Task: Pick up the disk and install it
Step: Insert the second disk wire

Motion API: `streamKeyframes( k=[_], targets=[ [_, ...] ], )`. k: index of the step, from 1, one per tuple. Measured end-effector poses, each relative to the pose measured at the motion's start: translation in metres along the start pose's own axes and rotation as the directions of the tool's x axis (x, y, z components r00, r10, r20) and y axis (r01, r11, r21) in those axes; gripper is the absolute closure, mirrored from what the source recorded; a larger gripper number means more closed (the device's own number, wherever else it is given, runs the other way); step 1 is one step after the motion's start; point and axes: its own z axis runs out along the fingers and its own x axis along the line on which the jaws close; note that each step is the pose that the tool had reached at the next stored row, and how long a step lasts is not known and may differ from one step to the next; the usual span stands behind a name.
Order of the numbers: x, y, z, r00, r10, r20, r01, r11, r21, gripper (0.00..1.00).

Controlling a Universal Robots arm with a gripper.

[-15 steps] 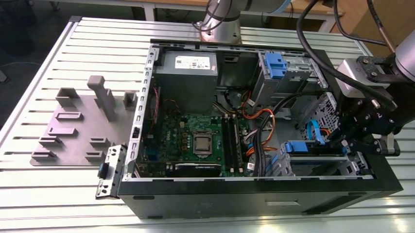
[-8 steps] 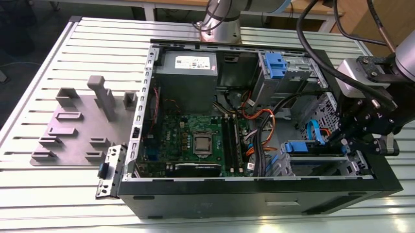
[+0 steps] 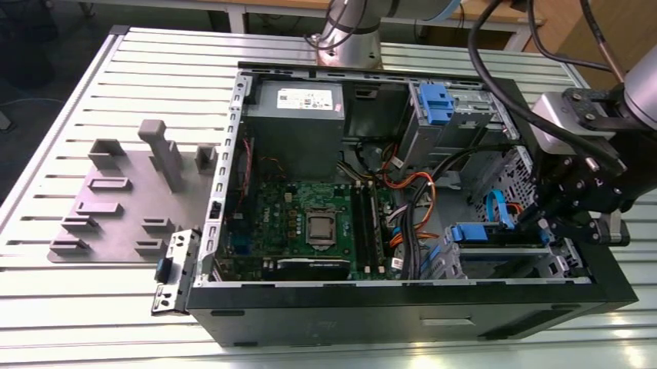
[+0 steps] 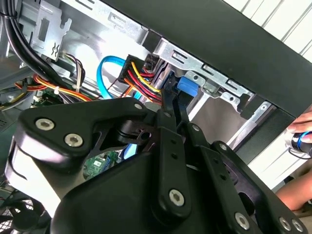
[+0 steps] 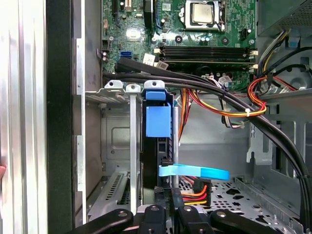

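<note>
- Fingers (image 4: pixel 168 114) of the gripper (image 4: pixel 174 92) drawn together with barely a gap, nothing seen clamped between them, tips right at the blue end piece of the disk (image 4: pixel 186 87).
- Disk (image 5: pixel 158 122) standing on edge in the drive bay of the computer case (image 3: pixel 411 296), blue tab uppermost in the first wrist view, with the gripper (image 5: pixel 165 192) at its near end.
- In the exterior view, disk (image 3: pixel 478 233) seated in the bay at the case's right end, nearer the camera, with the gripper (image 3: pixel 528 223) just beside it, reaching in over the case wall.
- One flat blue cable (image 5: pixel 195 171) curving past the disk, close to a bundle of red, yellow and orange wires (image 5: pixel 195 195).
- One motherboard (image 3: pixel 308 223) on the case floor, one processor socket (image 3: pixel 320 227) in its middle.
- One grey metal box (image 3: pixel 292 104) in the far corner, on the exterior view's left; one blue clip (image 3: pixel 436 104) on a silver cage, on the exterior view's right.
- One case, lying on its side with the side panel off, on a slatted aluminium table (image 3: pixel 103 307).
- One grey fixture plate (image 3: pixel 118 207) with several upright blocks, on the table beside the case, on the exterior view's left.
- One arm base (image 3: pixel 349 34) behind the case.
- Person's hand (image 4: pixel 302 131) outside the case wall.
- Wooden furniture (image 3: pixel 555 31) beyond the table.
</note>
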Motion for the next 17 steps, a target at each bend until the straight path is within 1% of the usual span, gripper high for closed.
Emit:
streamKeyframes(
  k=[5,9,14,17],
  targets=[
    [0.0000,0.0034,-0.0003,1.0000,0.000,0.0000,0.000,1.0000,0.0036,0.84],
    [0.0003,0.0076,-0.0002,1.0000,0.000,0.0003,0.000,1.0000,0.0070,0.84],
    [0.0002,0.0079,0.0008,1.0000,0.000,0.0000,0.000,1.0000,0.0072,0.84],
    [0.0004,0.0080,0.0030,1.0000,0.000,0.0001,0.000,1.0000,0.0072,0.84]
  ],
)
